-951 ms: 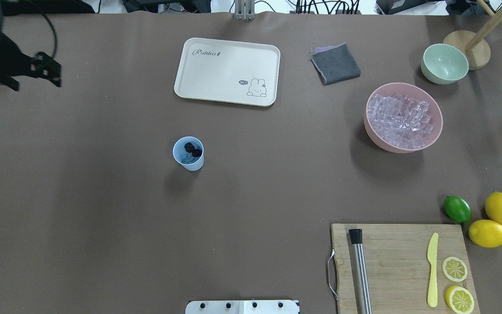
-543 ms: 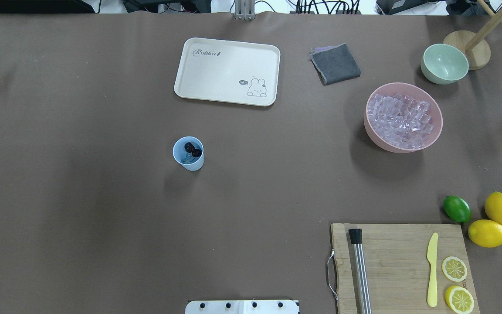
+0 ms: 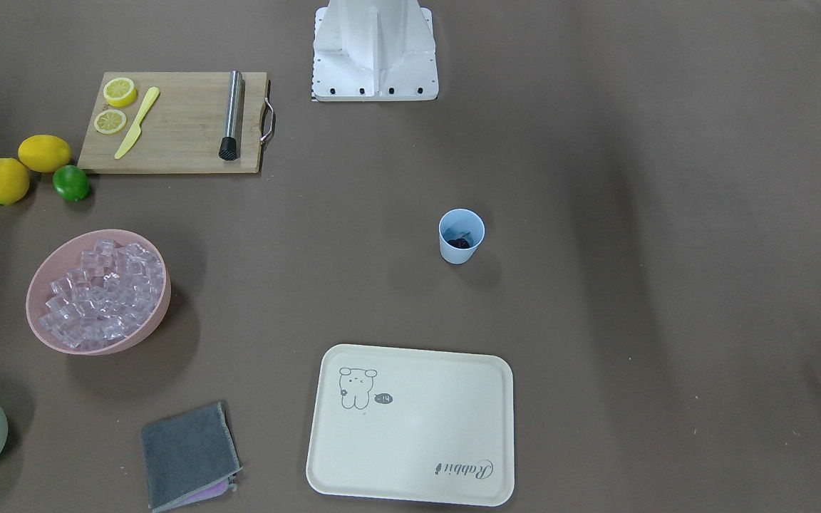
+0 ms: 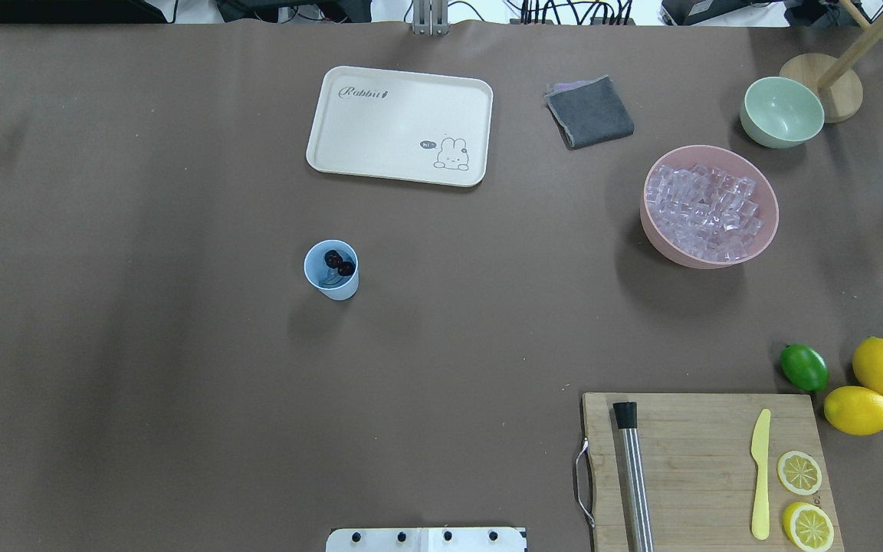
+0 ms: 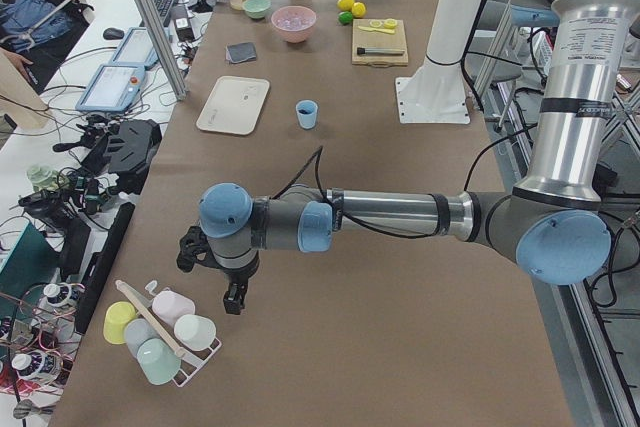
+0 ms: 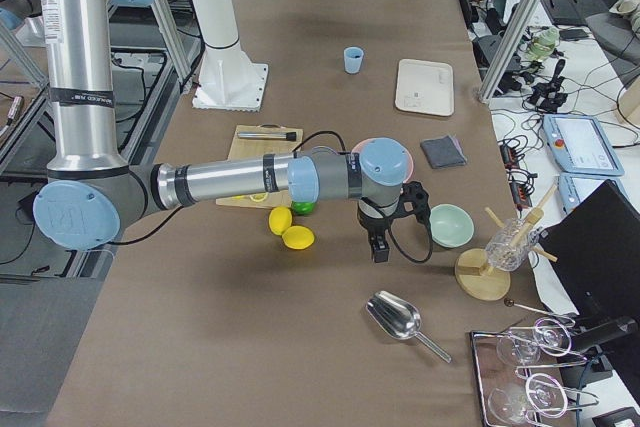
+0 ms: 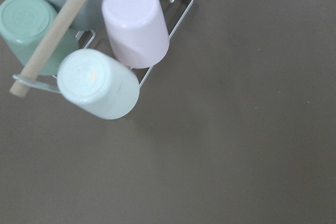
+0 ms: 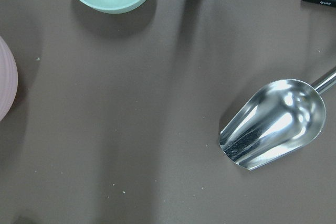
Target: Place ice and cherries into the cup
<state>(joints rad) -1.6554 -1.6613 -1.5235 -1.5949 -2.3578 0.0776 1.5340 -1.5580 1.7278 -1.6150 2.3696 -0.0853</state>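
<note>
The light-blue cup (image 4: 331,270) stands upright near the table's middle, also in the front view (image 3: 462,236). The dark cherries (image 4: 339,263) lie inside it, with a pale glassy piece beside them. Many ice cubes (image 4: 706,211) fill the pink bowl (image 4: 710,263) at the right. My left gripper (image 5: 233,297) hangs over the table's far left end, next to a cup rack. My right gripper (image 6: 378,247) hangs beyond the pink bowl, near the pale green bowl. Both show only in the side views, so I cannot tell whether they are open or shut.
A cream tray (image 4: 399,126) and a grey cloth (image 4: 589,113) lie at the back. The pale green bowl (image 4: 782,112) and a wooden stand are back right. A cutting board (image 4: 706,468), lemons and a lime (image 4: 804,367) are front right. A metal scoop (image 8: 273,124) lies under the right wrist.
The left arm has moved out of the overhead view past its left edge. The cup, cherries and bowls have not moved.
</note>
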